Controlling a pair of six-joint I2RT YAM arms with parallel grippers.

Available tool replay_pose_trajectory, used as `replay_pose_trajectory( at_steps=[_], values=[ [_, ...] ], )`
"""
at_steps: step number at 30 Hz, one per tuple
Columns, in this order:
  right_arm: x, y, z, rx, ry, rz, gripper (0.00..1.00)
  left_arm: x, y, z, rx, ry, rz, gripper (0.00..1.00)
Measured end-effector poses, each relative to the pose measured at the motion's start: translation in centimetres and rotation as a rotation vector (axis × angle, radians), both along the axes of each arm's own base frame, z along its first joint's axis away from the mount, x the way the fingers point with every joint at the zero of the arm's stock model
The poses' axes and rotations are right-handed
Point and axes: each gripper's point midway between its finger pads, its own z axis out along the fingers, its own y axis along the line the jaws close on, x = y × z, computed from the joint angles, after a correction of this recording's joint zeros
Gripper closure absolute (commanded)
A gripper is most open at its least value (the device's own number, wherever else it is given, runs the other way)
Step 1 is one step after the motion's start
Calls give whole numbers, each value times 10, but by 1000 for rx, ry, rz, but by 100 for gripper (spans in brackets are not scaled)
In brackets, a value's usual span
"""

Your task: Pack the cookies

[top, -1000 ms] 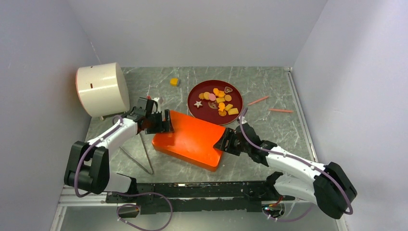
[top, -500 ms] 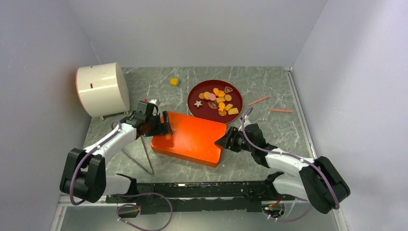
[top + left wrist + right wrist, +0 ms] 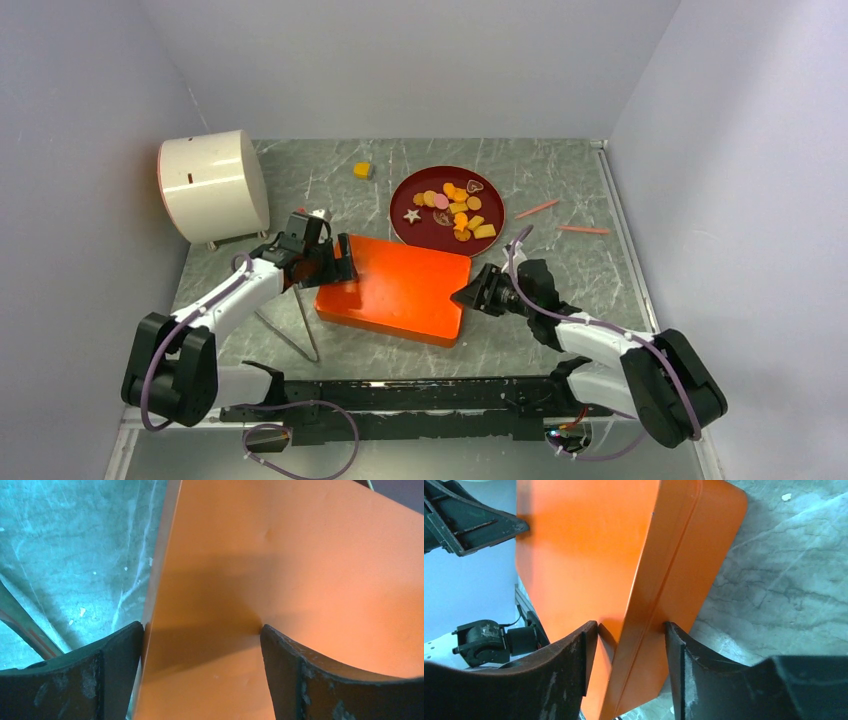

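The cookies (image 3: 455, 208) lie heaped on a dark red plate (image 3: 420, 185) at the back centre; one small yellow-and-grey block (image 3: 362, 170) lies alone on the table to its left. In front of the plate is a closed orange box (image 3: 400, 285). My left gripper (image 3: 335, 262) holds its left corner, jaws wide, one finger on the side wall and one on the top (image 3: 201, 630). At the right corner, my right gripper (image 3: 468, 296) pinches the orange box (image 3: 589, 555) between top face and side wall (image 3: 631, 627).
A white cylindrical container (image 3: 212, 185) lies on its side at the back left. Thin metal rods (image 3: 300, 320) lie by the box's near left edge. Two pink sticks (image 3: 537, 208) (image 3: 583, 230) lie right of the plate. Grey walls close in three sides.
The orange box has turned slightly and now sits more level. The right jaws have narrowed onto its corner and the right arm has drawn in. The left gripper keeps its hold.
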Motion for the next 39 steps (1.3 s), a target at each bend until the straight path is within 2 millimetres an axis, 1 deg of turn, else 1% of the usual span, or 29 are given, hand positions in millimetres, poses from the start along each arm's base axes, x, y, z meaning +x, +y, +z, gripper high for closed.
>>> replay_pose_trajectory(
  at_steps=[4, 7, 11, 14, 18, 21, 24, 26, 29, 32, 34, 37, 39],
  values=[
    [4, -6, 5, -10, 7, -6, 34, -9, -3, 1, 9, 17, -19, 11],
    [13, -9, 14, -3, -5, -15, 31, -13, -4, 4, 18, 31, -30, 11],
    [30, -11, 31, 22, -35, -28, 30, -6, -4, 14, 25, 11, -20, 10],
    [39, -14, 32, 25, -26, -41, 31, 3, -1, 23, 19, -16, 0, 10],
    [55, -19, 33, 24, -22, -69, 34, 18, 9, 31, 9, -53, 46, 11],
    [69, -26, 32, 16, -23, -101, 37, 31, 15, 35, 14, -67, 69, 11],
    [79, -36, 25, 6, -14, -132, 40, 46, 14, 37, 19, -80, 68, 12],
    [83, -42, 19, 1, -2, -151, 42, 53, 12, 33, 24, -79, 65, 12],
    [86, -47, 11, -4, 16, -158, 46, 55, 12, 20, 39, -48, 57, 12],
    [84, -45, 5, 6, 25, -139, 53, 54, 13, 9, 53, -20, 51, 13],
    [85, -43, 6, 21, 10, -125, 57, 54, 13, 5, 57, -10, 49, 14],
    [85, -42, 6, 42, -10, -112, 62, 58, 12, 4, 53, -18, 49, 15],
    [85, -41, 6, 60, -18, -104, 68, 60, 11, 4, 46, -22, 46, 16]
  ],
)
